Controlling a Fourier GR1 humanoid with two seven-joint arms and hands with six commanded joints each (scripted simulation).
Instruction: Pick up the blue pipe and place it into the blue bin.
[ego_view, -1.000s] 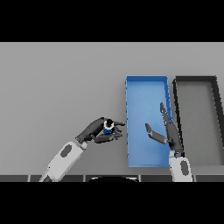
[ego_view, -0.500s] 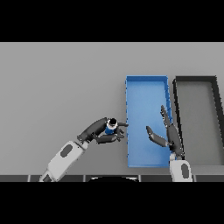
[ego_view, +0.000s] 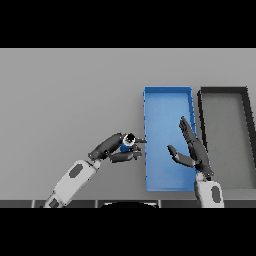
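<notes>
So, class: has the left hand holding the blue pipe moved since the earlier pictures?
Yes. The left hand, curled round the blue pipe, has shifted slightly toward the blue bin; its fingertips now reach the bin's left wall.

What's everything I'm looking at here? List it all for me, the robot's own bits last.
table: one, grey, fills the view.
blue bin: one, blue, right of centre on the table.
dark bin: one, black-rimmed with a grey floor, right beside the blue bin.
blue pipe: one, blue, held just left of the blue bin.
left hand: one, dark, fingers curled round the blue pipe.
right hand: one, dark, open, over the blue bin's right side.
</notes>
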